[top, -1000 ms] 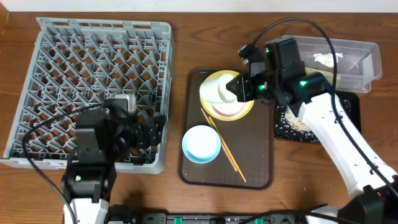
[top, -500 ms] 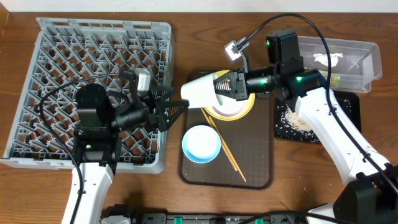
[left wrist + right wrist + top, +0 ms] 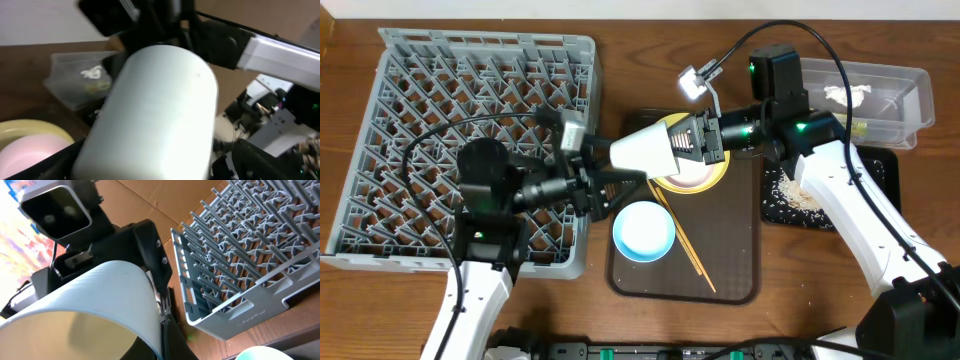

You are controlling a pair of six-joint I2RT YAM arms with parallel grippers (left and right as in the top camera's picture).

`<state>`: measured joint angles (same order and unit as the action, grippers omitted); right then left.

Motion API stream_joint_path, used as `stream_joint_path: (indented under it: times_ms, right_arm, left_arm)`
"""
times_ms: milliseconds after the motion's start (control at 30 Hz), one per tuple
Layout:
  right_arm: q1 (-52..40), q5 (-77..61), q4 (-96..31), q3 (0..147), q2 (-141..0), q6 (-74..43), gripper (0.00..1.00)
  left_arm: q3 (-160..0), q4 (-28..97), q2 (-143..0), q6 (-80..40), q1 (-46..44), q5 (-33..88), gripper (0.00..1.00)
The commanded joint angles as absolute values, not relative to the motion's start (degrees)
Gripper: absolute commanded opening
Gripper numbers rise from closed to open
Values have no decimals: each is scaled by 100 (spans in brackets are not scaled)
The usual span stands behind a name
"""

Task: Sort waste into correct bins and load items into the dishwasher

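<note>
Overhead: white cup (image 3: 645,150) horizontal, base leftward, rim clamped in right tool (image 3: 686,143); left tool (image 3: 608,172) spread around base.

No brand, number or label legible anywhere in view, only a short line of raised lettering on the grey dish rack (image 3: 257,314), along its outer rim off to the right of the right fingers (image 3: 172,342), too blurred to read

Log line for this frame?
phase: cup handover | right gripper: holds cup rim | left gripper: around cup base, grip unclear | place: above tray edge near rack
</note>
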<state>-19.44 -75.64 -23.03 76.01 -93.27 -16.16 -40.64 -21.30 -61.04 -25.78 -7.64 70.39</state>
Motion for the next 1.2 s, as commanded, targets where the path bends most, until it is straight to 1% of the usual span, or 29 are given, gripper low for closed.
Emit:
stream_joint_path:
  times_ms: [0, 33, 167, 300, 400, 567, 733, 933, 967, 1000, 1033, 1067, 1100, 1167]
  right_arm:
    - [-1938, -7830, -2290, 7616, -9367, -1678, 1]
    - [-1949, -7832, -2290, 7616, -9367, -1678, 1]
    - [-1957, -7832, -2290, 7616, -9365, -1697, 1]
    - [-1957, -7832, -2292, 7616, -9367, -1719, 1]
    - [-1957, -7835, -2292, 7616, -9367, -1802, 1]
    - [-2014, -7835, -2292, 7616, -9365, -1802, 1]
    - [-2108, -7830, -2290, 7616, -9367, -1800, 1]
    - [-2108, -7830, -2290, 7616, -9365, -1802, 1]
    - [-2108, -7830, -2290, 7616, -9365, -1800, 2]
    - [-2106, -7830, -2292, 7616, -9367, -1800, 5]
    - [-2106, -7830, -2292, 7616, -9367, -1802, 9]
    - [-2106, -7830, -2292, 7616, -9367, -1800, 17]
    - [-2102, -7828, -2292, 7616, -9365, -1800, 21]
    - [-2102, -7828, -2292, 7616, -9365, -1798, 24]
  left_arm:
    - [-4158, -2373, -6099, -2692, -956, 7135, 86]
    - [-4158, -2486, -6099, -2694, -1007, 7137, 83]
    - [-4158, -2630, -6099, -2714, -1175, 7135, 80]
    - [-4158, -2630, -6099, -2711, -1199, 7133, 76]
    - [-4158, -2630, -6099, -2711, -1199, 7111, 74]
    - [-4158, -2633, -6099, -2709, -1199, 6901, 74]
    - [-4158, -2635, -6099, -2707, -1199, 6875, 66]
    - [-4158, -2630, -6099, -2707, -1199, 6875, 63]
    - [-4158, -2630, -6099, -2707, -1199, 6875, 63]
    - [-4158, -2630, -6099, -2707, -1199, 6873, 61]
    - [-4158, -2630, -6099, -2707, -1197, 6873, 60]
    - [-4158, -2630, -6099, -2705, -1197, 6862, 59]
    - [-4158, -2626, -6099, -2700, -1197, 6831, 57]
    - [-4158, -2626, -6099, -2609, -1192, 6818, 55]
